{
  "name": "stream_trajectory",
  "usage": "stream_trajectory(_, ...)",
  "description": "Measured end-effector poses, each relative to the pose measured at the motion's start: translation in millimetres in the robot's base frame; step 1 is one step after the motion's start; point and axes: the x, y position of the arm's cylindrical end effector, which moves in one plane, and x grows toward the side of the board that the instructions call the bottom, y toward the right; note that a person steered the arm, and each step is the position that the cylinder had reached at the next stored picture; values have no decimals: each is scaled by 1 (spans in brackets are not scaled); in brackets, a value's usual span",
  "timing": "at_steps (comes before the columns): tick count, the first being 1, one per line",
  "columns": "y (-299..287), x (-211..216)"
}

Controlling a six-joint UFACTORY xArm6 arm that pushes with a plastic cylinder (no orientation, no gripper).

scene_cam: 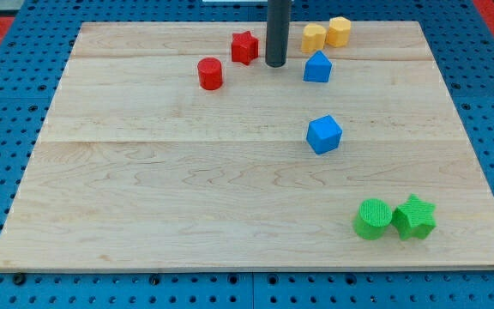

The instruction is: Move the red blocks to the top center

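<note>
A red star-shaped block [244, 47] sits near the view's top centre of the wooden board [144, 189]. A red cylinder [210, 74] lies a little below and to its left. My tip [275, 63] is on the board just right of the red star, with a small gap between them, and left of a blue house-shaped block [317, 67].
Two yellow blocks [314, 38] [340, 31] sit touching at the top, right of my rod. A blue cube [324, 135] lies right of centre. A green cylinder [372, 218] and a green star [414, 217] sit together at the bottom right.
</note>
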Motion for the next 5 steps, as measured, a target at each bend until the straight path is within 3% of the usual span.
stream_trajectory(1, -15, -15)
stream_trajectory(2, -71, -15)
stream_trajectory(4, -43, 101)
stream_trajectory(5, -80, 98)
